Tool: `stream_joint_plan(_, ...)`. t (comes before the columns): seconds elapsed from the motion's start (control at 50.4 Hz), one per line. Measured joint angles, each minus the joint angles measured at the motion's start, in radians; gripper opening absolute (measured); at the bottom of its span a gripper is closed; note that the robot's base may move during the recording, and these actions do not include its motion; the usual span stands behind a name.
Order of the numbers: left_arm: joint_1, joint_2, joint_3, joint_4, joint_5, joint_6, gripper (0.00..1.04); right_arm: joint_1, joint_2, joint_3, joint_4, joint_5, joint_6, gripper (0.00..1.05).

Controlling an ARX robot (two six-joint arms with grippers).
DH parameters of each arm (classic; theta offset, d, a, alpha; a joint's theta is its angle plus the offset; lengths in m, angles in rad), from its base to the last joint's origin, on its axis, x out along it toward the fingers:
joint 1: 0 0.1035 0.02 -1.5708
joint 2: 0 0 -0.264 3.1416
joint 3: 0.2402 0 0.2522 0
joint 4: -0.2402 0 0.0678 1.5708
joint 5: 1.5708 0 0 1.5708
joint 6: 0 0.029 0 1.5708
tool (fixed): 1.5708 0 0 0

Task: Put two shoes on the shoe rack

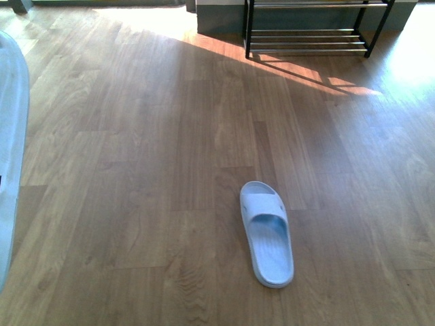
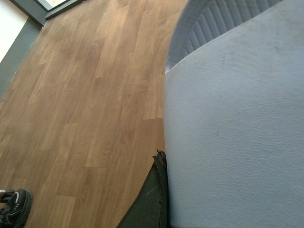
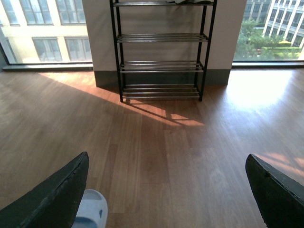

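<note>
**One slide in hand, one on the floor, nothing yet racked**

No task shoe can be seen on the rack (image 1: 306, 49). In the right wrist view its three lower tiers are bare. A grey shape at the top tier is cut off by the picture's edge, and I cannot tell what it is.

The held slide (image 2: 232, 133) fills much of the left wrist view, pressed against one black finger (image 2: 151, 199). The left jaws appear clamped on it, though the other finger is hidden. In the front view this slide shows as a pale shape at the far left edge, seemingly off the floor (image 1: 136, 170).

The floor slide (image 1: 266, 234) lies flat in the middle foreground, lengthwise toward the rack and well apart from it. The right jaws stand wide and empty, near that slide, which peeks out beside one finger (image 3: 52, 199).

By my reading the first pick is made, and the second pick, both carries and both placements are left. No grey sneakers are in view.

The floor is smooth wood-look planking, level and slightly glossy. A band of sun (image 3: 180, 118) falls across it in front of the rack. The rack stands against a pale wall (image 3: 97, 38) with a grey skirting, between large windows (image 3: 42, 28) that look out on buildings and trees. A dark shoe (image 2: 14, 209) shows in one corner of the left wrist view; whose it is I cannot tell.
</note>
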Motion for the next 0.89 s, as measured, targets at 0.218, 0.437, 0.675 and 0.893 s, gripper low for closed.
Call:
stream_joint_plan(0.218,0.007,0.0,-0.002,0.0,-0.009,0.0,0.02,0.0,0.0,0.0,0.0,-0.007,0.0,0.96)
stream_joint_plan(0.437,0.003,0.0,-0.002,0.0,-0.002,0.0,0.02,0.032,0.155,0.003,0.06,0.003,-0.038,0.96)
stream_joint_plan(0.675,0.003,0.0,-0.002,0.0,-0.003,0.0,0.02,0.002,0.983,0.121,0.555,-0.125,-0.118,0.96)
stream_joint_plan(0.893,0.003,0.0,-0.002,0.0,-0.004,0.0,0.02,0.032,1.571,0.288,0.806,-0.129,-0.181,0.96)
